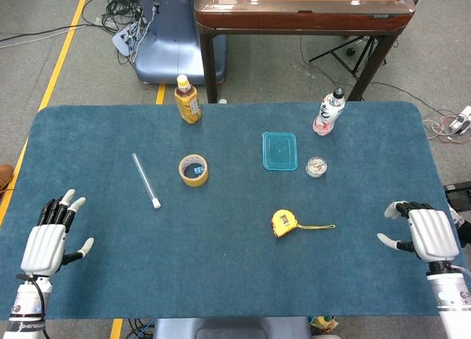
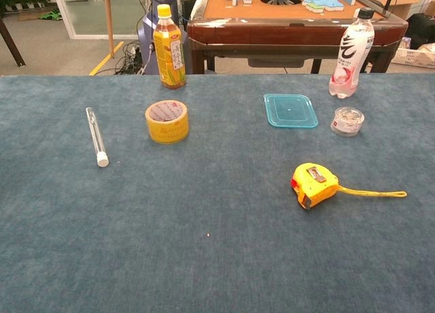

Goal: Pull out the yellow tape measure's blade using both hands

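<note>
The yellow tape measure (image 1: 283, 222) (image 2: 313, 185) lies on the blue table, right of centre, with a thin yellow strap (image 2: 372, 192) trailing to its right. My left hand (image 1: 51, 237) hovers near the table's front left corner, fingers spread, holding nothing. My right hand (image 1: 425, 232) hovers near the front right edge, fingers apart and empty, well to the right of the tape measure. Neither hand shows in the chest view.
A roll of tan packing tape (image 1: 193, 170), a clear tube (image 1: 146, 179), a teal lid (image 1: 280, 150), a small round container (image 1: 316, 166), a tea bottle (image 1: 188, 99) and a water bottle (image 1: 329, 112) stand further back. Beyond the table is a wooden game table (image 1: 302, 8).
</note>
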Controlling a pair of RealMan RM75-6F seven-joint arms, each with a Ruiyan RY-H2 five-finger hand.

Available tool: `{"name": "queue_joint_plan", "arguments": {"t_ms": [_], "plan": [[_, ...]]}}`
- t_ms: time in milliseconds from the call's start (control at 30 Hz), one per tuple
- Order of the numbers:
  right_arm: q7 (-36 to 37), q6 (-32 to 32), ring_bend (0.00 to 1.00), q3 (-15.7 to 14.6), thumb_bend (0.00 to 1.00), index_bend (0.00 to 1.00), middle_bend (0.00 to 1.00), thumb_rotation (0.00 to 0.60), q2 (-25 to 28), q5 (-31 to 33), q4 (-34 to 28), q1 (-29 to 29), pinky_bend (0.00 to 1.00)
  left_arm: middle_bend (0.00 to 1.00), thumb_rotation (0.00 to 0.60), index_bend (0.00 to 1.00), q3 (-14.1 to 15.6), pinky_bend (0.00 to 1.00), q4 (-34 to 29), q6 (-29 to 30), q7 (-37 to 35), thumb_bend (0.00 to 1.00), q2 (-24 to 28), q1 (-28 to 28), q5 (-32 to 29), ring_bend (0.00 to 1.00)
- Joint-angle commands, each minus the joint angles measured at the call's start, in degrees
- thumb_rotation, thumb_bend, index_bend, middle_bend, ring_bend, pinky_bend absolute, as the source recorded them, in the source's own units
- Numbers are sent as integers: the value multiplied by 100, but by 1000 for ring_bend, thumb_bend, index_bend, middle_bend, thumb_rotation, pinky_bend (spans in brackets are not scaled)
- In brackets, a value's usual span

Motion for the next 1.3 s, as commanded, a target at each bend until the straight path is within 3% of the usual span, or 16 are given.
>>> {"name": "queue_joint_plan", "arguments": {"t_ms": [33, 200, 333, 733, 1300], "plan": [[17, -45, 450, 14, 163, 507, 507, 600, -4, -94, -8, 36, 422, 0, 600, 126, 2, 0, 4, 21, -5, 247, -13, 16, 12, 0], [-15, -435, 437, 30, 160, 496, 464, 600, -60, -255, -15, 284, 422, 0, 600, 126, -1, 0, -12, 70, -10, 247, -2, 49, 52, 0], [-245, -989, 402, 107, 112, 423, 417, 600, -214, -281, -24, 680, 422, 0, 600, 126, -2, 0, -41, 83, -12, 247, 2, 65, 71, 0], [-1058, -2713, 313, 401, 7, 239, 307, 600, -1255, 275, 626, 2008, 422, 0, 600, 126, -8, 0, -145, 214, -53, 247, 100, 178, 109, 0], [-1634, -3421, 306, 267, 9, 234, 302, 600, -2063, 638, 1488, 2747, 422, 0, 600, 125, -7, 0, -202, 271, -128, 247, 156, 290, 93, 0]]}}
